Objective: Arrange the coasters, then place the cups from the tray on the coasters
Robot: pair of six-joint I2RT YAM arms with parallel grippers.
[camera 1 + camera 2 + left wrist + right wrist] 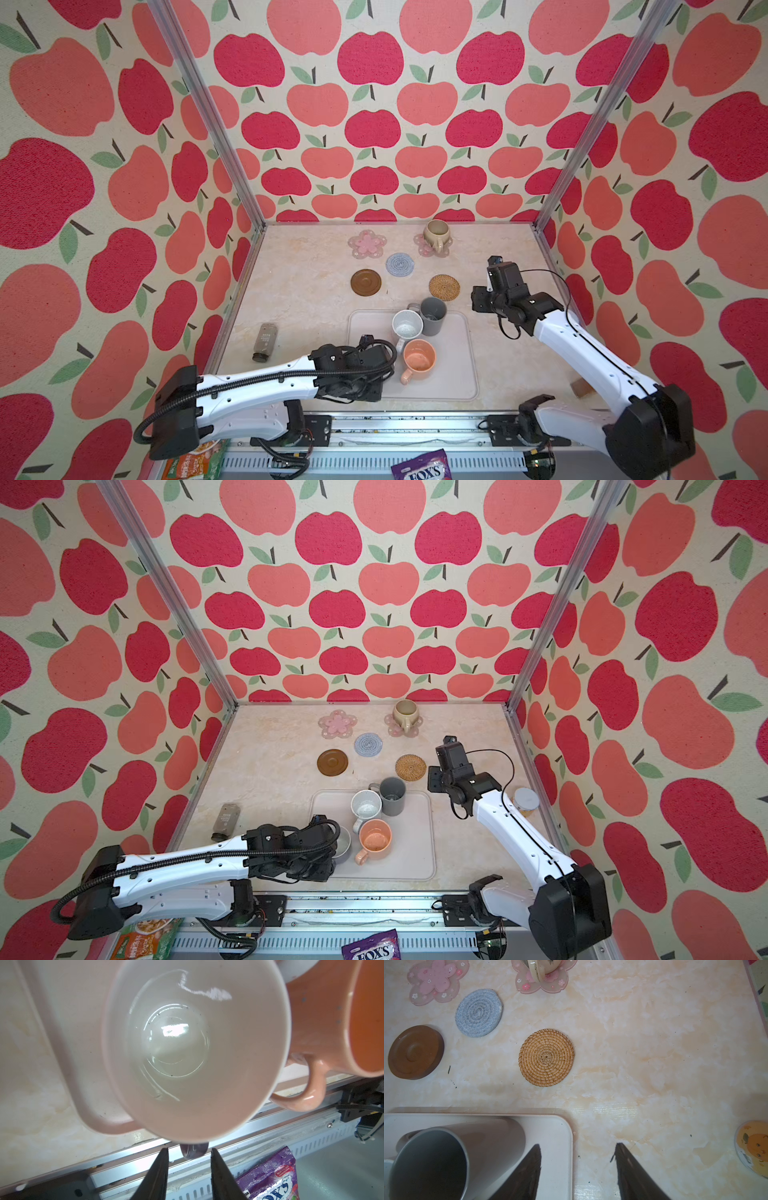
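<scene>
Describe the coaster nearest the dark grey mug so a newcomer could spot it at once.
Find the big pale tray on the near middle of the table. Just beyond its far right corner, past the tall dark grey mug, lies a round coaster. It alone is woven and straw-coloured; its neighbours are a blue-grey crocheted round and a dark brown disc.
</scene>
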